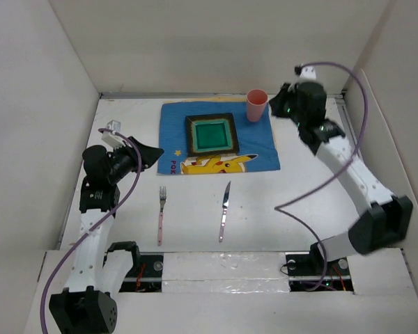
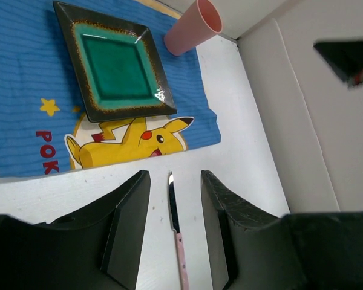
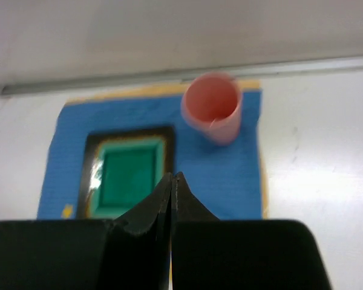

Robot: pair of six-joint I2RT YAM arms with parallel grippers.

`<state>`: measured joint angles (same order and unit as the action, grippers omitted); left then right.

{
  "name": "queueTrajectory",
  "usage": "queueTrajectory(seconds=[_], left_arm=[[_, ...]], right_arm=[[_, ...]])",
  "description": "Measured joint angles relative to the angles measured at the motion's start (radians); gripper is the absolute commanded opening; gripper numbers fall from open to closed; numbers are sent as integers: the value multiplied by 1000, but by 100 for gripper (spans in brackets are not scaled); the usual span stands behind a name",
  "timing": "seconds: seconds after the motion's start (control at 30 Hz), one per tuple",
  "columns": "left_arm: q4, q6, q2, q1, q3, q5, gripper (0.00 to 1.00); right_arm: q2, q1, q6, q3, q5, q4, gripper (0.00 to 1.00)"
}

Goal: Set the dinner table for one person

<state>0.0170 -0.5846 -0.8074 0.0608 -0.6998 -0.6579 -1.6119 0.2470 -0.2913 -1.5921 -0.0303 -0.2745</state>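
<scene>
Large white counter [image 1: 299, 209], walled in white, stretching in the top view from the arm bases to the far wall. Toward its far middle, a blue cartoon-printed mat [image 1: 174, 118], lying flat. Centred on the mat, a square green plate [image 1: 212, 133] with a dark rim. At the mat's far right corner, an upright pink cup [image 1: 257, 105]. Nearer the bases, on bare counter just short of the mat, a pink-handled fork [image 1: 161, 212] to the left and a pink-handled knife [image 1: 224, 211] to the right, roughly parallel and well apart, tips toward the mat (both clear of its edge). Left pincer [image 2: 174, 175] raised over the counter's left side, fingers partly open with only air between them, the knife's blade framed in the gap far below in the wrist view. Right pincer [image 3: 171, 176] raised near the cup, to its right in the top view, fingers pressed flat together, gripping no object.
</scene>
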Motion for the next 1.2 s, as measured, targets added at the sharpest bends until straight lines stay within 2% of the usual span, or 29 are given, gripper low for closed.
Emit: queueTrajectory(seconds=[0.07,0.13,0.23,0.27,0.3,0.33,0.37,0.4,0.43,0.5,0.67,0.83,0.9,0.93,0.97,1.1,1.2], left_arm=[[1,-2,2,0,5,-2,35],[1,-1,5,0,6,-3,34],[2,-2,9,0,6,-9,34],[2,-2,10,0,6,-10,34],[3,-5,11,0,6,-17,34],[5,-7,11,0,6,-23,34],[8,-8,11,0,6,-26,34],[9,-8,11,0,7,-29,34],[10,-9,11,0,7,-32,34],[14,-12,12,0,9,-35,34],[15,-13,18,0,15,-35,34],[16,-13,23,0,15,-34,34],[16,-13,23,0,15,-34,34],[16,-13,23,0,15,-34,34],[16,-13,23,0,15,-34,34],[16,-13,24,0,15,-35,34],[16,-13,24,0,15,-38,34]], right_arm=[[191,96,-28,267,1,112,0],[326,257,-64,492,-22,166,0],[376,481,-136,728,-72,182,2],[379,548,-163,793,-97,158,22],[379,606,-189,845,-114,124,22],[379,682,-229,878,-156,80,45],[379,715,-256,892,-177,56,56],[381,799,-300,909,-212,6,57],[380,851,-333,910,-238,-12,62],[362,916,-393,900,-286,-33,62],[188,976,-474,819,-373,-63,60],[45,992,-507,740,-413,-64,54],[8,991,-517,721,-423,-63,45],[-12,991,-522,712,-428,-62,29],[-31,991,-527,705,-440,-62,22],[-63,991,-585,672,-492,-92,0],[-50,996,-623,681,-511,-114,0]])
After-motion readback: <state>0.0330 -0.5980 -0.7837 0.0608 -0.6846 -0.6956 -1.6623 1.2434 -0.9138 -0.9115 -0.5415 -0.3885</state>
